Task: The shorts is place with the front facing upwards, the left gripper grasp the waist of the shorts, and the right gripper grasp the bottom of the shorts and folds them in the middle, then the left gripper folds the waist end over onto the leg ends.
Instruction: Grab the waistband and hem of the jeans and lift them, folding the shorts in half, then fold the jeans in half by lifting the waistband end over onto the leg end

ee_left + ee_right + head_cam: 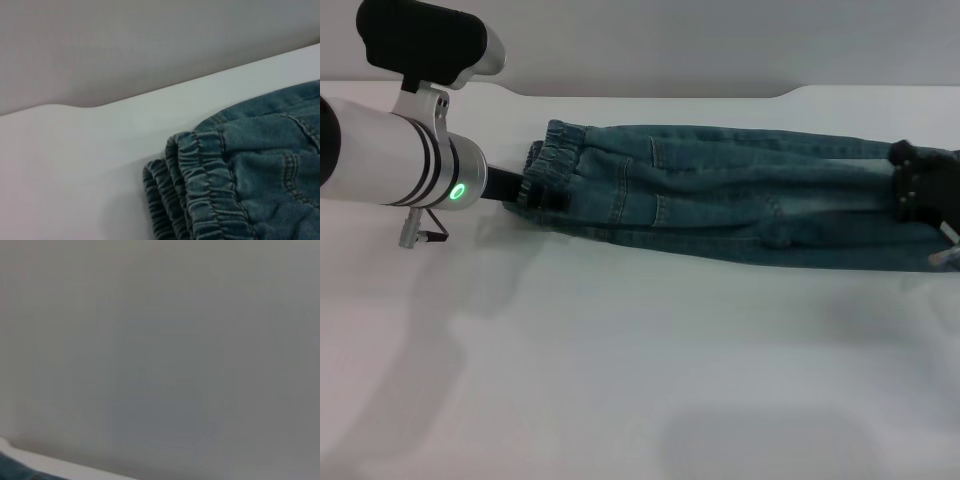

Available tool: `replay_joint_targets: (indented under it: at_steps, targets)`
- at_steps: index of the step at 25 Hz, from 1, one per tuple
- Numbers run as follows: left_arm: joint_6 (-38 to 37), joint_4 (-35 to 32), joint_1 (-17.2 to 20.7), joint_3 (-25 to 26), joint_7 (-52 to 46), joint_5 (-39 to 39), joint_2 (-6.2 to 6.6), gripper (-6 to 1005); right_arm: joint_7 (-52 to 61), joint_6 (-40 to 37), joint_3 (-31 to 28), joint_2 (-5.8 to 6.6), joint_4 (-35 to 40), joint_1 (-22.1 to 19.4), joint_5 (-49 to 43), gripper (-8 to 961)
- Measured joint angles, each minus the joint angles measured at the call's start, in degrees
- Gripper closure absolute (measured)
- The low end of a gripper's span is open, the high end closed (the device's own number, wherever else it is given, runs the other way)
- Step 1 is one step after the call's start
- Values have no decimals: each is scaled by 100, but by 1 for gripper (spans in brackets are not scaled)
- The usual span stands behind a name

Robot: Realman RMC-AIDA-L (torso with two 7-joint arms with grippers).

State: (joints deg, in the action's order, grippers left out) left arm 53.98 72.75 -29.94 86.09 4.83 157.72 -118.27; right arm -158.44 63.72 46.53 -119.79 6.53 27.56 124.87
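The blue-green denim shorts point(720, 200) lie across the white table, folded lengthwise into a long strip. Their gathered elastic waist point(552, 160) is at the left and the leg ends point(942, 258) at the far right. My left gripper point(542, 195) reaches in from the left, shut on the near part of the waistband. The left wrist view shows the stacked waistband layers point(200, 200) close up, with no fingers in sight. My right gripper point(920, 190) rests on the denim close to the bottom of the shorts. A sliver of denim point(10, 472) shows in the right wrist view.
The white table point(620, 380) stretches bare in front of the shorts. Its far edge point(670, 95) meets a grey wall just behind the denim. My left arm's white cylinder point(390, 160) with a green light hangs over the table's left side.
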Motion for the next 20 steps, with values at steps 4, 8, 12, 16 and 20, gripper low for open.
replay_joint_targets:
  at_steps: [4,8,12,16,20]
  targets:
    - [-116,-190,-80,3,0,-7,-3,202,8,53,222,-4,-76,33,0,954]
    - [-203,-354,-143,-11,0,-15,-3,208,30,94,265,-4,-82,21,0,953]
    - [-208,-510,-201,-15,0,-31,-7,214,44,192,279,-4,-111,-14,0,954]
    - [-208,-510,-201,-15,0,-31,-7,220,48,256,338,-2,-151,-15,0,955]
    - [-224,-597,-235,-14,0,-65,-10,226,50,366,346,3,-150,-21,0,954]
